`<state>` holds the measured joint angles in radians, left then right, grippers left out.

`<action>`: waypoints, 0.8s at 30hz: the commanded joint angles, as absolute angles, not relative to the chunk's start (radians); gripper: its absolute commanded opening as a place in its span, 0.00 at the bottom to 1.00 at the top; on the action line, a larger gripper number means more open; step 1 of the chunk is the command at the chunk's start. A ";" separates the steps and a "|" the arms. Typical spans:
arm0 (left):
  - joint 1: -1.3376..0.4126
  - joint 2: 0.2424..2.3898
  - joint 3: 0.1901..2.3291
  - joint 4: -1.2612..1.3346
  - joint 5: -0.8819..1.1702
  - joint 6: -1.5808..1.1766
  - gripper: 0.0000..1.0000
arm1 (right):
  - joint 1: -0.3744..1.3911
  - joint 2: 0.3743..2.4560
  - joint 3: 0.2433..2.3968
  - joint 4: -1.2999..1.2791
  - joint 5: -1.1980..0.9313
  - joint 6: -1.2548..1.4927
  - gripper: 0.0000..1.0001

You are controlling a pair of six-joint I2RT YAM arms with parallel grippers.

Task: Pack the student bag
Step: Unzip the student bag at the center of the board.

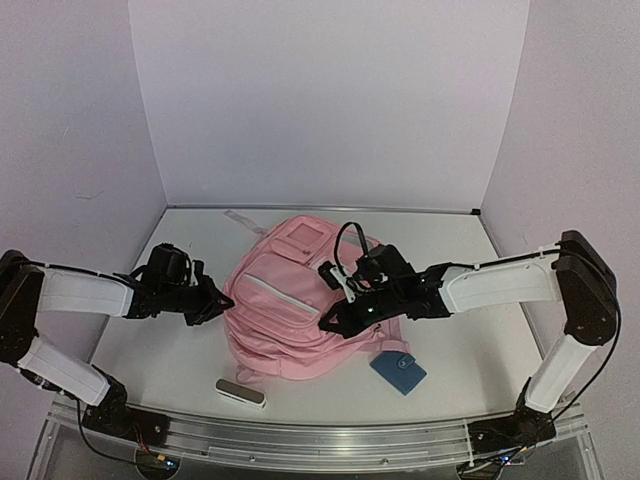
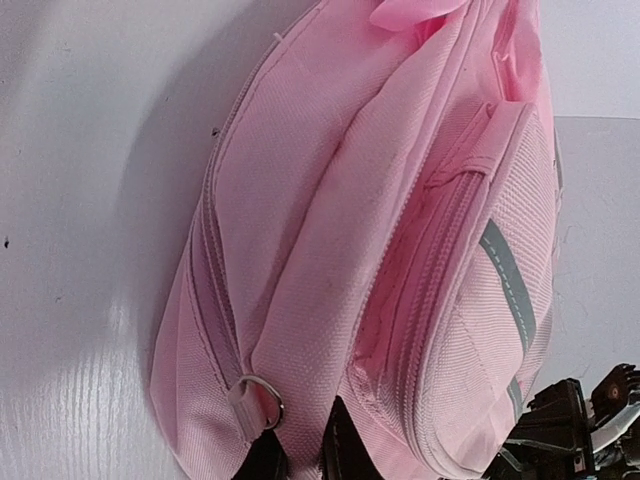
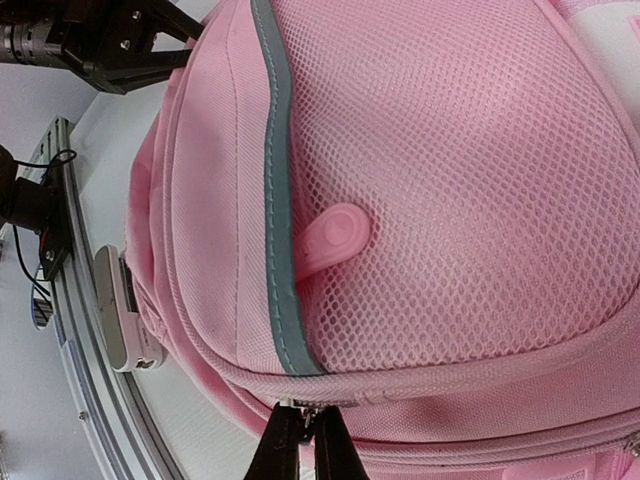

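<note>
The student bag (image 1: 285, 305), a soft pink backpack with grey reflective strips, lies flat mid-table. My left gripper (image 1: 213, 300) is at the bag's left edge. In the left wrist view it (image 2: 303, 458) is shut on a fold of the bag's (image 2: 400, 250) pink fabric, beside a metal ring (image 2: 262, 398). My right gripper (image 1: 337, 322) is at the middle of the bag's front part. In the right wrist view it (image 3: 306, 445) is shut on a small metal zipper pull (image 3: 306, 412) at the bag's (image 3: 450, 180) seam, below the mesh pocket. A pink rubber tab (image 3: 335, 238) lies on the mesh.
A blue wallet (image 1: 398, 372) lies right of the bag near the front edge. A grey-white oblong case (image 1: 240, 392) sits at the front, below the bag, also in the right wrist view (image 3: 120, 320). The metal rail (image 1: 320, 440) runs along the near edge; white walls enclose the table.
</note>
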<state>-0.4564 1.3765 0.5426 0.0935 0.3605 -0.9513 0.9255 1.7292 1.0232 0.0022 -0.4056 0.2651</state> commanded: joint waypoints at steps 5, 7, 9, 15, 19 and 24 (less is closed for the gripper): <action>-0.458 1.291 0.557 0.129 0.251 -0.960 0.00 | 1.000 1.677 1.000 0.047 -0.261 0.401 0.00; -0.463 1.278 0.560 0.123 0.239 -0.953 0.00 | 1.023 1.681 1.021 0.045 -0.239 0.442 0.00; -0.478 1.264 0.571 0.102 0.209 -0.940 0.00 | 1.049 1.688 1.044 0.040 -0.223 0.485 0.00; -0.521 1.234 0.573 0.079 0.142 -0.949 0.00 | 1.120 1.744 1.145 -0.033 -0.185 0.606 0.00; -0.542 1.225 0.589 0.059 0.092 -0.952 0.00 | 1.175 1.795 1.241 -0.122 -0.123 0.635 0.00; -0.569 1.234 0.611 0.070 0.076 -0.933 0.00 | 1.193 1.848 1.319 -0.140 -0.104 0.696 0.00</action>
